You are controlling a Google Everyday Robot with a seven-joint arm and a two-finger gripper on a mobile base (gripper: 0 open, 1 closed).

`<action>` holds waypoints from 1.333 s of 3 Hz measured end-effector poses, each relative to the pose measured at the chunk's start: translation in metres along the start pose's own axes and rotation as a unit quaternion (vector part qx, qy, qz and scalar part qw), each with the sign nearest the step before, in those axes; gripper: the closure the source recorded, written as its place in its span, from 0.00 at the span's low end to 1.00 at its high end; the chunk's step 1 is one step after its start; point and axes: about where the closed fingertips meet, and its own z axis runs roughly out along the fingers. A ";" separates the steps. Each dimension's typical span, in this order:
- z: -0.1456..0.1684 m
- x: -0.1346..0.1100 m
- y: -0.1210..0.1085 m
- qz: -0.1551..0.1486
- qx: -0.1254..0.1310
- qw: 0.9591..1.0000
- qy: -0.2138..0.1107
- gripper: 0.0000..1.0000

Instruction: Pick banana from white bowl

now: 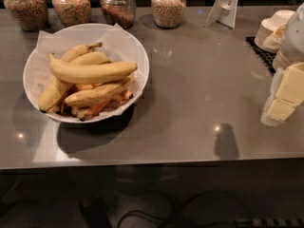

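The white bowl (32, 60), wide, shallow and lined with crinkled white paper, sits on the left of the grey counter. It holds several bananas. The banana (92, 71), the longest and plumpest, pale yellow, lies across the top of the pile with its small dark tip pointing right. Smaller bananas with orange-brown bruising lie under and in front of it. My gripper (285, 96), white with pale yellow parts, hangs at the right edge of the view, well to the right of the bowl and apart from it, holding nothing.
Several glass jars of grains (118, 6) stand along the back edge behind the bowl. A white folded card stand (226, 6) is at the back right. A stack of small beige dishes (273, 27) sits on a black mat (260, 52) behind the gripper. The counter's front edge (142, 165) runs across below.
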 end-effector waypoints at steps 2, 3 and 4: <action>-0.003 -0.023 -0.005 -0.017 0.013 0.999 -0.039 0.00; -0.007 -0.064 -0.014 -0.036 0.021 0.993 -0.107 0.00; -0.013 -0.114 -0.021 -0.062 0.019 0.984 -0.166 0.00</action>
